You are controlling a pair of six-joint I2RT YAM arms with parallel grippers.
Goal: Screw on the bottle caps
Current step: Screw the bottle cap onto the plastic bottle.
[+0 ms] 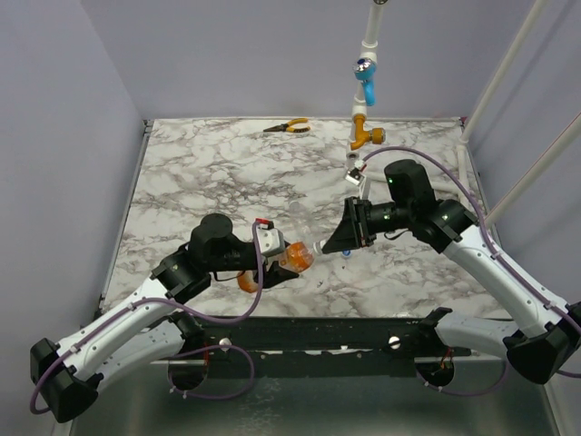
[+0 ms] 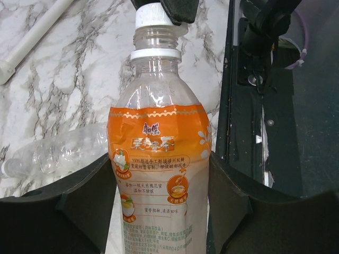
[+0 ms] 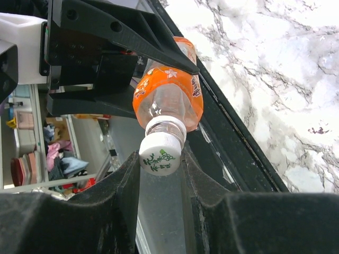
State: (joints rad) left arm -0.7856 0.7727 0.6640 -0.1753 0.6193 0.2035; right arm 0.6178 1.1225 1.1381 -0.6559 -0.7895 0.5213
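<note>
A clear bottle [image 2: 159,159] with an orange label is clamped by its body between both jaws of my left gripper [image 2: 161,211], which is shut on it. It [image 1: 295,257] is held tilted above the table's front edge, neck toward the right arm. A whitish bottle cap [image 3: 160,153] with green print sits on the threaded neck. My right gripper [image 3: 160,161] is shut on this cap, one finger against each side. In the left wrist view the cap [image 2: 152,16] tops the neck, with the right gripper's black fingers over it.
A second, empty clear bottle [image 2: 58,151] lies on the marble behind the held one. Orange-handled pliers [image 1: 287,127] lie at the back. A white pipe with blue [image 1: 365,80] and orange [image 1: 368,136] valve handles hangs at the back right. A black rail [image 1: 363,331] edges the table front.
</note>
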